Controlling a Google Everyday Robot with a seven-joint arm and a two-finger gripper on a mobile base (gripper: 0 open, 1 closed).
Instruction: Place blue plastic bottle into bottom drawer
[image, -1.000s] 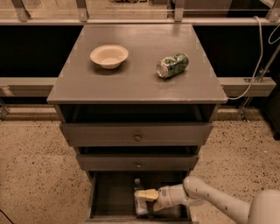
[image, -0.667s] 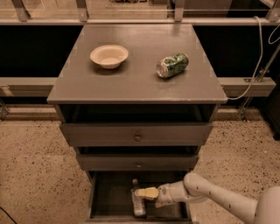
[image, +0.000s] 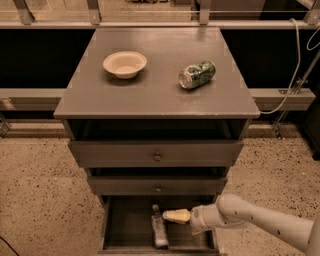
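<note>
Camera view shows the grey cabinet (image: 155, 95) with its bottom drawer (image: 127, 225) pulled open. The gripper (image: 176, 216) reaches into the drawer from the right. It is open. The blue plastic bottle (image: 159, 231) lies on the drawer floor, just left of the gripper, its long side running front to back.

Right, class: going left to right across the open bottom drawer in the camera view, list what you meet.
Left wall of the bottom drawer → blue plastic bottle, lying on the drawer floor → hand, inside the drawer beside the bottle's far end → arm, reaching in from the right.
</note>
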